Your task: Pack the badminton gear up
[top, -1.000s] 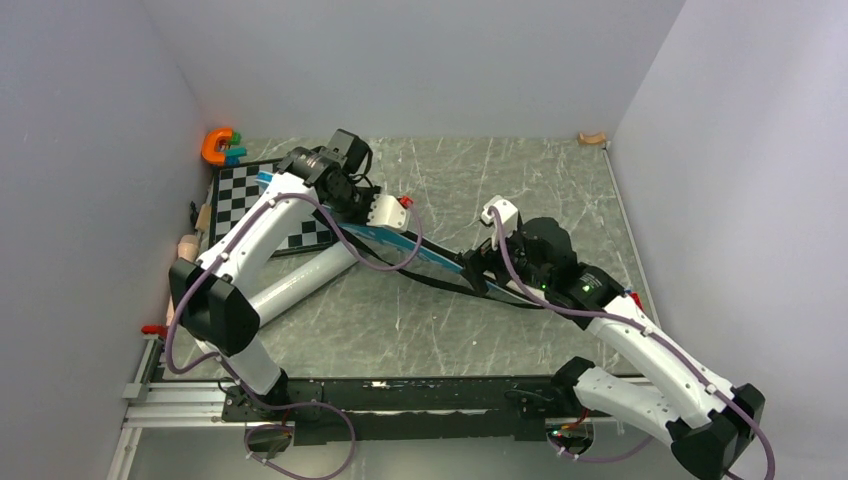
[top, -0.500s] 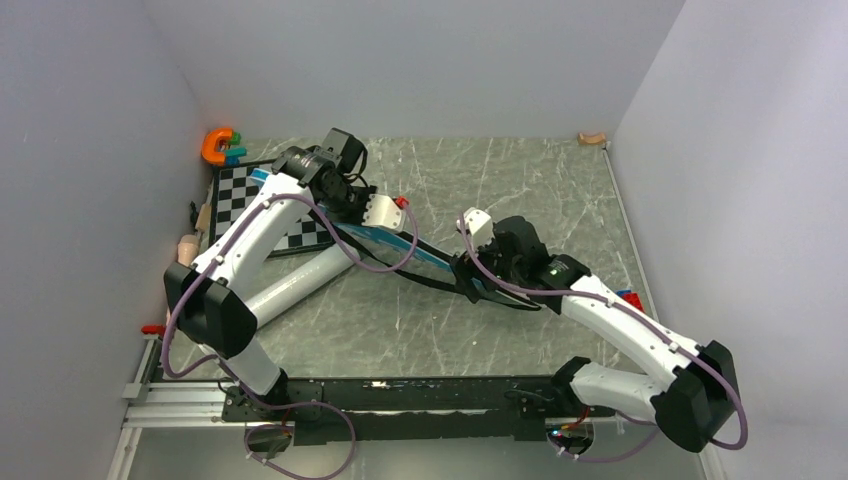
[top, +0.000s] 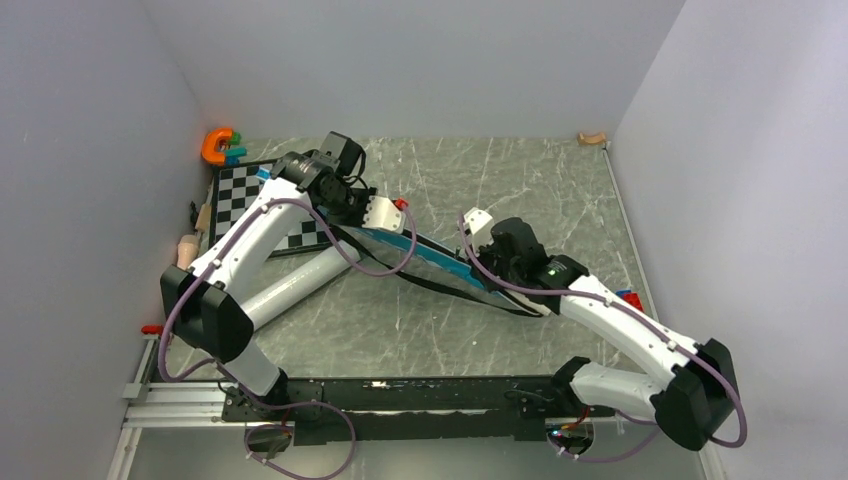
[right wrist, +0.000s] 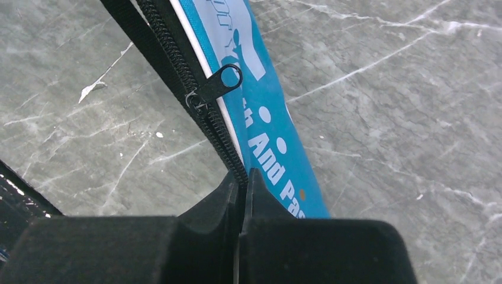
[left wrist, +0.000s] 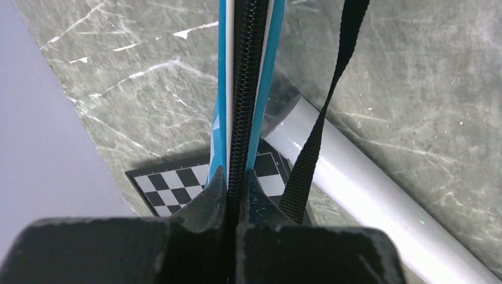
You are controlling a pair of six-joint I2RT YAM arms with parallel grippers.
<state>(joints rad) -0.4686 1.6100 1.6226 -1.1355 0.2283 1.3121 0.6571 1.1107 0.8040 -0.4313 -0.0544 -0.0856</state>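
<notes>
The blue racket bag (top: 425, 250) spans edge-up between both arms at mid-table. The left gripper (left wrist: 232, 176) stays clamped on its zipper seam. The right gripper (right wrist: 243, 177), wide a second ago, has swung in and pinched the same seam just beside the zipper pull (right wrist: 222, 80), apparently not on the tab itself. The zip probably comes next.

Robot lab enclosure, plain grey walls (top: 400, 60), marbled tabletop (top: 540, 190), aluminium mounting rail (top: 140, 388)
</notes>
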